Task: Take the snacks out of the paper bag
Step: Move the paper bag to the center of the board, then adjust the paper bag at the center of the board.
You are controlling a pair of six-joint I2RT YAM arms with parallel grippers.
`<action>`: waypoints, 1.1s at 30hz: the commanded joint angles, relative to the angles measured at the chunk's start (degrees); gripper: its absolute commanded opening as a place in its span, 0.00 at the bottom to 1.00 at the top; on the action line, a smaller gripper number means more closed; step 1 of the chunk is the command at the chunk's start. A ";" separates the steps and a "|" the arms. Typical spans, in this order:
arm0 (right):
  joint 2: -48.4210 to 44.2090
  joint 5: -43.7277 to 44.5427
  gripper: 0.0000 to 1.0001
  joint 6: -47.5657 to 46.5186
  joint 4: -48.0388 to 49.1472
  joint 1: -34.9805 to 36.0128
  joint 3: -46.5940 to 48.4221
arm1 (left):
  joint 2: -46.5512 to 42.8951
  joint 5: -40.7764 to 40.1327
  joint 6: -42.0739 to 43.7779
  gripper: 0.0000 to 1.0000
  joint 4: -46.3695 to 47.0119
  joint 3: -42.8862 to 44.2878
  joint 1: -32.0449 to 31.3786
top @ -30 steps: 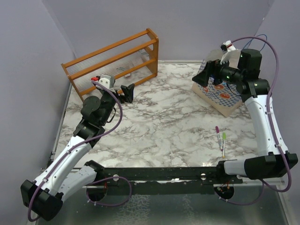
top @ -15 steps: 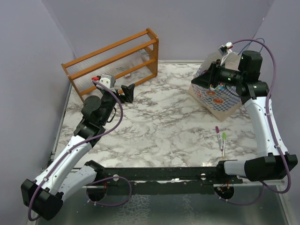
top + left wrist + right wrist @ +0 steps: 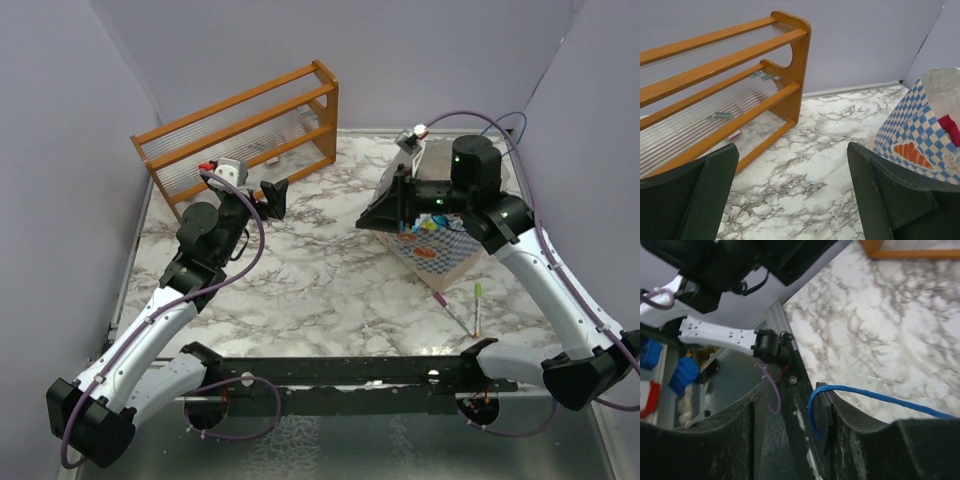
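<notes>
The right jaws [image 3: 790, 390] are part open, with a clear gap between the fingers. The blue cord handle [image 3: 811, 412] crosses the inner edge of one finger. Whether it is pinched or only hooked cannot be told. The paper bag [image 3: 440, 252] lies directly behind and beneath these jaws, on the surface [image 3: 330, 270].

The left jaws [image 3: 792, 200] are wide open and empty. The bag is ahead to their right and the wooden rack [image 3: 730, 95] ahead to their left.

Handling: the bag is judged light and soft-walled, so it may buckle or slide if pulled by the cord. The snacks are mostly hidden; one red packet [image 3: 951, 127] shows in the mouth. Foil packets are likely light, flat and slippery, so grip an edge seam.

Two marker pens [image 3: 477, 300] lie on the marble, nearer the base than the right jaws. Lilac walls [image 3: 400, 60] enclose the surface.
</notes>
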 commanded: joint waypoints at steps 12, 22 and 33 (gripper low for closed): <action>-0.41 25.95 0.69 -1.25 -3.06 13.12 5.26 | 1.08 -0.97 -0.61 0.92 -0.40 0.82 0.28; -8.40 65.68 0.99 -12.13 -15.73 13.10 12.06 | 0.98 -0.84 -0.86 0.92 -0.83 1.09 0.23; -2.50 108.64 0.99 -32.32 -0.72 10.41 11.03 | 3.18 -1.39 -1.48 0.92 -1.42 1.22 0.21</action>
